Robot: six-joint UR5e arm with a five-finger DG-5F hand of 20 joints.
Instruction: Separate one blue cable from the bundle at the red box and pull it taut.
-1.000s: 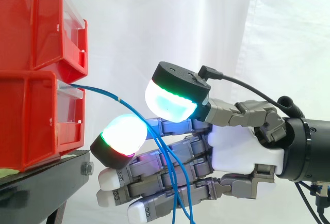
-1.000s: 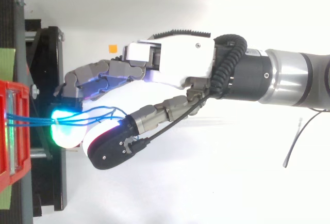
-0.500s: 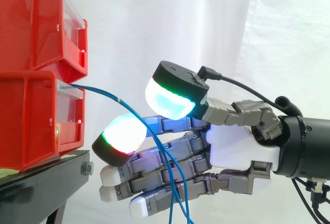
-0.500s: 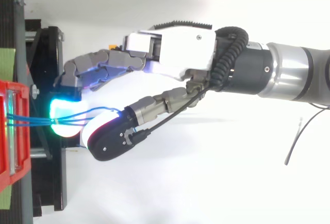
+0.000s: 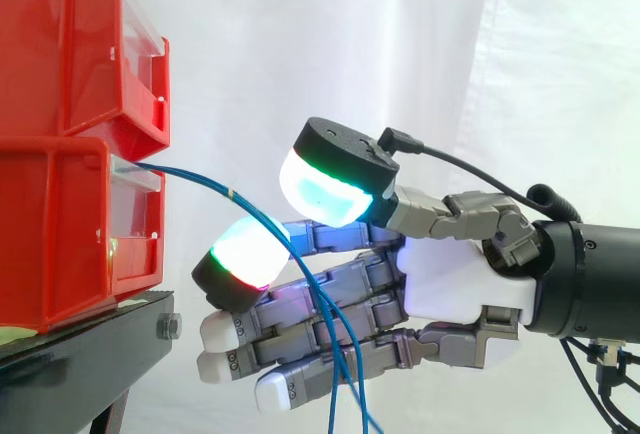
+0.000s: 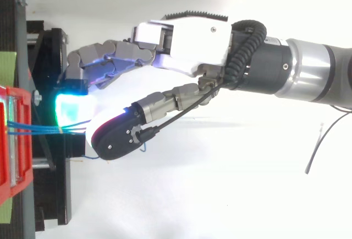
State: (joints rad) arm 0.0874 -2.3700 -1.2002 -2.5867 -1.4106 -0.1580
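Observation:
A bundle of thin blue cables point(image 5: 240, 202) leaves the lower red box point(image 5: 60, 224) and droops right, down across the front of my hand point(image 5: 450, 279). The hand is open, its fingers point(image 5: 330, 309) stretched toward the box. The thumb pad point(image 5: 330, 189) glows cyan-white above the cables. A raised fingertip pad point(image 5: 245, 254), glowing white, green and red, sits just below them. A gap stays between those two pads, and nothing is pinched. In the top view the cables point(image 6: 33, 129) run from the box to under the thumb point(image 6: 118, 137) of my hand point(image 6: 187, 38).
A second red bin point(image 5: 70, 44) is stacked on the lower one. Both stand on a black stand point(image 5: 80, 349), whose edge lies just left of my fingertips. A white curtain hangs behind. Loose cable tails point(image 5: 345, 394) dangle below the fingers.
My hand has shifted slightly away from the box and sideways across the cables. The cable loop that lay between finger and thumb now runs under the thumb.

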